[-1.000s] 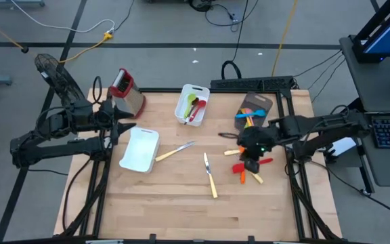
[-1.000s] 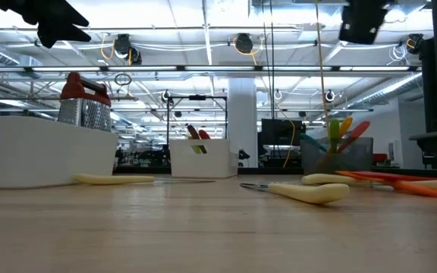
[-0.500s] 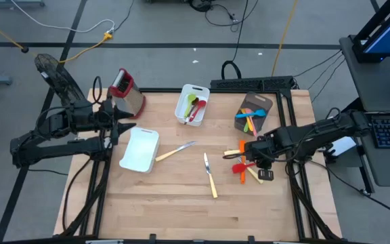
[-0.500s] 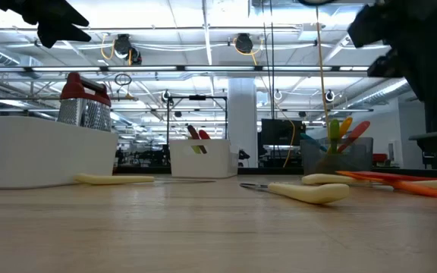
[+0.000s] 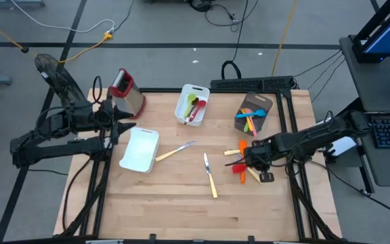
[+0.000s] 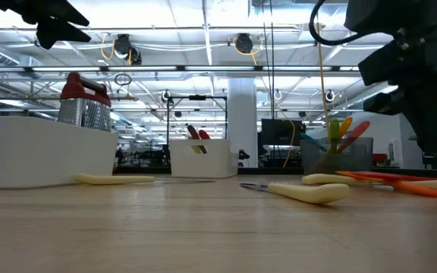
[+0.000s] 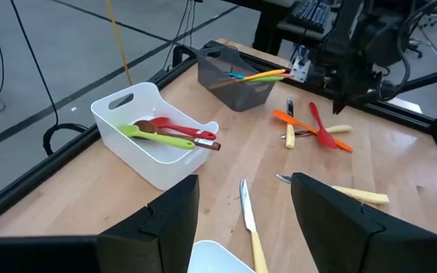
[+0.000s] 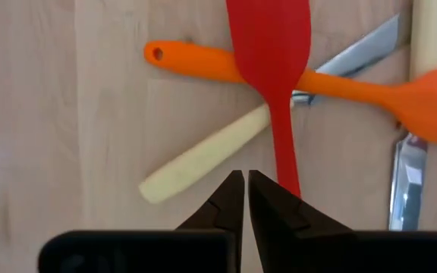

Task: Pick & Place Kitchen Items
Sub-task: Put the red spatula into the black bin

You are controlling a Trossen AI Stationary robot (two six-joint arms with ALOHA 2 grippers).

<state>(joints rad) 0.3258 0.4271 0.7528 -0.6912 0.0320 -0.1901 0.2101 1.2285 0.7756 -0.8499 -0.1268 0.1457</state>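
Right claw (image 8: 246, 182) hung clenched, tips pressed together with only a hairline between them, gripping nothing. It sat just over the wood table (image 5: 181, 196), at the handle end of the red spatula (image 8: 273, 68). That handle ran just beside one fingertip; contact could not be told. The spatula had a broad, smooth, glossy blade narrowing to a thin stem.

Taking the red spatula as landmark: an orange spatula (image 8: 294, 80) lay under it, crossing it at about a right angle, matte plastic, with a small hole in the rounded handle end and a wide flat blade at the other end. A cream-handled knife (image 8: 211, 155) also passed beneath it on a diagonal, rounded pale handle, shiny metal blade. A second cream-handled piece (image 8: 423, 45) lay at the orange blade's side.

In the high view the right claw (image 5: 249, 161) was over this pile (image 5: 242, 163). Beyond the pile a dark bin (image 5: 254, 112) held blue, orange, pink and green utensils. Well apart from the red spatula, a white tray (image 5: 193, 103) held green and red spoons, and two cream-handled knives (image 5: 210, 177) lay loose mid-table. Farther still sat an empty white tray (image 5: 139, 150) and a metal grater (image 5: 127, 91) with a red top.

Left claw (image 7: 245, 201) waited with fingers spread, released, raised near the grater.
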